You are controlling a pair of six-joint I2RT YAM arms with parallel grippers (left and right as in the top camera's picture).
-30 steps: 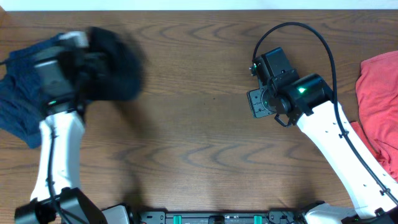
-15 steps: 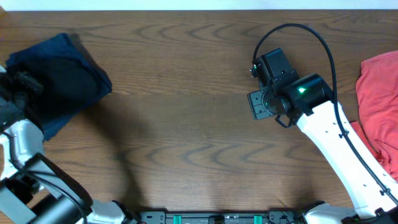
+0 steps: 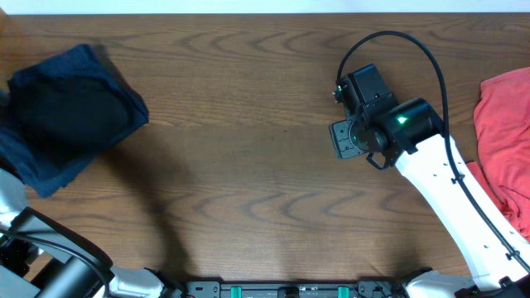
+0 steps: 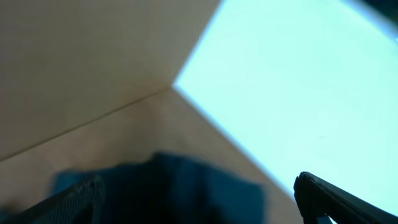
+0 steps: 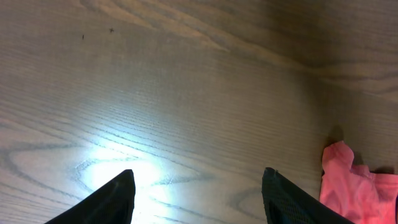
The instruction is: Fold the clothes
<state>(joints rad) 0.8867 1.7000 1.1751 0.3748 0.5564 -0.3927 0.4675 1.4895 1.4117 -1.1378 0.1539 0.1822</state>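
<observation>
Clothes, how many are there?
3: a black one lying on a navy one at the far left, a coral-red one at the right edge. More may be hidden.

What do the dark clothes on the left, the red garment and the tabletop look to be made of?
Black garment: soft matte fabric, slumped with no sheen.
Navy garment, apparently beneath it: similar matte cloth with limp, creased edges.
Coral-red garment: soft cloth in rumpled folds.
Table: wood or wood-look laminate, dark grain, faintly glossy where light reflects.
</observation>
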